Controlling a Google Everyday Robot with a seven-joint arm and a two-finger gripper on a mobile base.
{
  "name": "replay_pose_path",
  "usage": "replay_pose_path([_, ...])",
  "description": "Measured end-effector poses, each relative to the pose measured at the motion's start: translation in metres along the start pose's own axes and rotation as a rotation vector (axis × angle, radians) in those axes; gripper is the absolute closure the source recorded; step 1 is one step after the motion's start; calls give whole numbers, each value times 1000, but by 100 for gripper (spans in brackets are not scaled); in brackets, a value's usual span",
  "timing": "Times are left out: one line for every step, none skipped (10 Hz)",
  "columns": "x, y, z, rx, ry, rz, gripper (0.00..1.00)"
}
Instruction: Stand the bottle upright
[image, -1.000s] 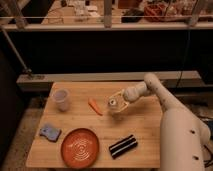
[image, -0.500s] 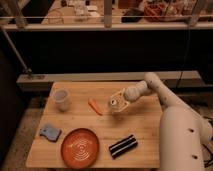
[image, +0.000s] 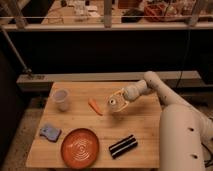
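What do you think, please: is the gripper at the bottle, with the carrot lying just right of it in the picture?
Not quite: the camera view shows the carrot lying just left of the bottle in the picture, not right of it. The gripper is indeed at the bottle.

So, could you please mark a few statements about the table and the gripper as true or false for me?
1. The gripper holds the bottle just right of the carrot. True.
2. The clear cup stands on the orange plate. False: it stands on the table near the far left corner, apart from the plate.
3. The carrot lies between the cup and the bottle. True.
4. The blue sponge lies right of the black striped object. False: it lies left of the plate, near the table's left edge.
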Motion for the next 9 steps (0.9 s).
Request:
replay_pose_path([1, -1, 2, -1, -1, -3, 95])
replay_pose_path([0, -2, 3, -1, 1, -7, 95])
replay_pose_path([-1, -3, 4, -1, 3, -12, 95])
replay_pose_path([-3, -4, 5, -1, 6, -17, 95])
replay_pose_path([-4, -6, 7, -2, 8, -22, 95])
replay_pose_path([-5, -7, 8, -1, 8, -26, 95])
replay_pose_path([-5, -8, 9, 1, 9, -31, 95])
replay_pose_path([-5, -9, 10, 2, 10, -39, 95])
replay_pose_path([-7, -11, 11, 4, 10, -46, 95])
